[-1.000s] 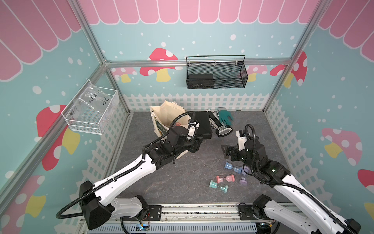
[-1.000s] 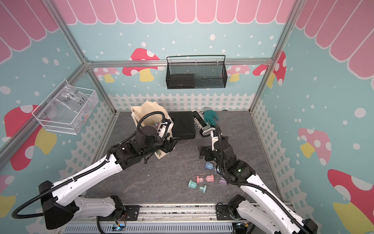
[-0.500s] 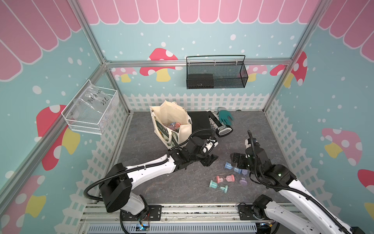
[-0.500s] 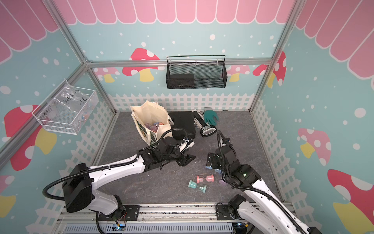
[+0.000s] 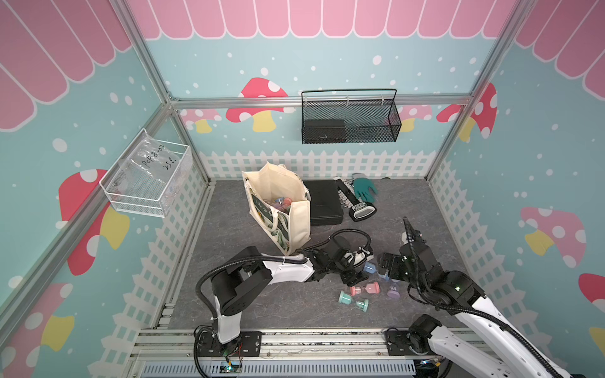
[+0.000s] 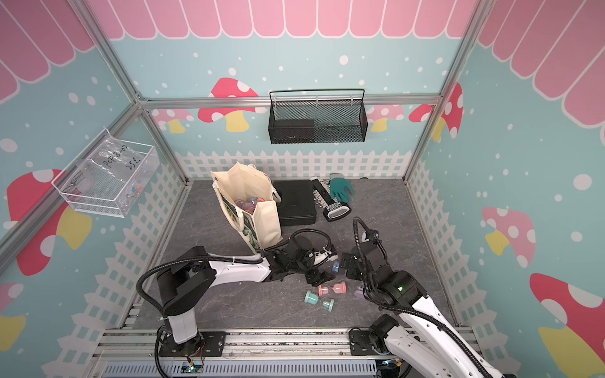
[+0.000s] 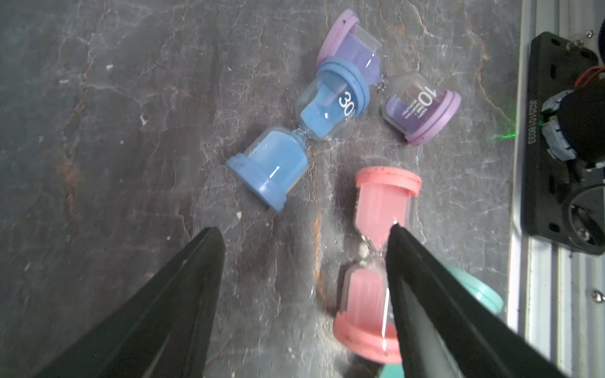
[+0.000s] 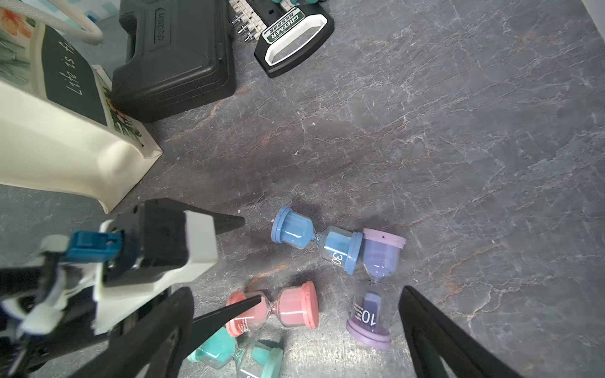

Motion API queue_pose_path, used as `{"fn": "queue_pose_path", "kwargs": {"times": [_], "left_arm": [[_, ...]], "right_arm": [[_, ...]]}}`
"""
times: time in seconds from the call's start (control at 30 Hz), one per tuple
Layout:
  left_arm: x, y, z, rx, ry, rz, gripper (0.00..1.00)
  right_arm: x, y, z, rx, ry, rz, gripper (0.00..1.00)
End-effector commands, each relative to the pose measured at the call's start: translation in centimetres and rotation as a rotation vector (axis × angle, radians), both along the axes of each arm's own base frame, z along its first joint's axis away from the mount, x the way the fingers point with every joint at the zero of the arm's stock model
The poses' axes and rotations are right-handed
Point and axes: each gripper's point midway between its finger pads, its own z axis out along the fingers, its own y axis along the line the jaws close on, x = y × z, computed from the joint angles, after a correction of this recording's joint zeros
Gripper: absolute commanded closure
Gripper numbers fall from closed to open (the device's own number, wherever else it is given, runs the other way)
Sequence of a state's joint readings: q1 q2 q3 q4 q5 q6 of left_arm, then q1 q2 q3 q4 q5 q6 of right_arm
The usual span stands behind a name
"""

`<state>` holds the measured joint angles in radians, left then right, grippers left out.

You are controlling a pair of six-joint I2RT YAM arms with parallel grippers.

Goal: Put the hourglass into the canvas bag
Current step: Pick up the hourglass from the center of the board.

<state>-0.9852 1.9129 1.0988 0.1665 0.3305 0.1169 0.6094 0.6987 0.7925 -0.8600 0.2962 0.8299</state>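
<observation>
Pink hourglass (image 8: 275, 309) lying flat, canvas bag (image 5: 299, 224) upright

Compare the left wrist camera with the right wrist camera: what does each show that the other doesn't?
Only the left wrist view: the aluminium rail with a black mount on it.

Only the right wrist view: the canvas bag, the black case, a green-labelled tool and the open right pincer.

Both: the blue hourglass, purple hourglass, pink hourglass and teal hourglass lying on the table. Both also show the open left pincer, one fingertip by the pink one's neck.
</observation>
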Motion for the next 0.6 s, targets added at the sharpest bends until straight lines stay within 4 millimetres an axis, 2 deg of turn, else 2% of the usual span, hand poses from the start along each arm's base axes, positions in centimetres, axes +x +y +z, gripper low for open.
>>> {"fn": "queue_pose_path", "kwargs": {"times": [0.0,0.33,0.57], "left_arm": [[0.8,-2.4,1.4,-0.06,-0.082,-0.057,0.24],[1.1,-4.2,-2.1,0.014,-0.04,-0.101,0.23],[1.4,-4.6,-4.2,0.082,-0.018,-0.12,0.23]], "right_arm": [[-0.5,-0.5,-0.7,0.0,0.023,-0.023,0.0],[-0.6,-1.0,0.0,0.017,-0.024,-0.043,0.0],[-0.7,-1.2,0.2,0.027,-0.04,-0.049,0.01]]}}
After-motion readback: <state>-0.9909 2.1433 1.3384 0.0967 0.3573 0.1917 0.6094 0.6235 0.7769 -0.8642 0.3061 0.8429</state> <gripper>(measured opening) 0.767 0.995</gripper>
